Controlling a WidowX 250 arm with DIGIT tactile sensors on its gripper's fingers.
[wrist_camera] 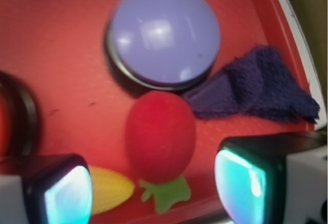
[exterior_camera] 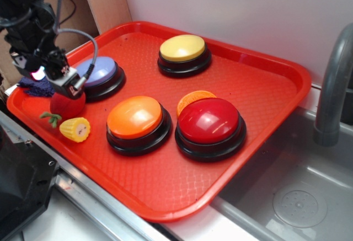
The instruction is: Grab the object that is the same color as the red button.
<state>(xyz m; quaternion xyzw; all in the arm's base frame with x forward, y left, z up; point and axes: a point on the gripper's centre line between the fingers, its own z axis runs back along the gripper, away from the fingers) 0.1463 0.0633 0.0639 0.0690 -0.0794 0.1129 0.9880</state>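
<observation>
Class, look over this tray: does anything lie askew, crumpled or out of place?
Yes. A dark blue cloth lies crumpled against the tray rim beside the purple button. An orange slice toy sits wedged behind the red button. Nothing looks spilled or damaged.

Readable text: none in either view.
Buttons point(exterior_camera: 209, 121): plain domes, no labels.
Tray point(exterior_camera: 276, 92): no brand or marking visible.

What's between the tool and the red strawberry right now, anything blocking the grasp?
Nothing visible. In the wrist view the strawberry lies on bare tray between the open fingers. The corn toy lies close beside it by one finger, the purple cloth and purple button just beyond it.
</observation>
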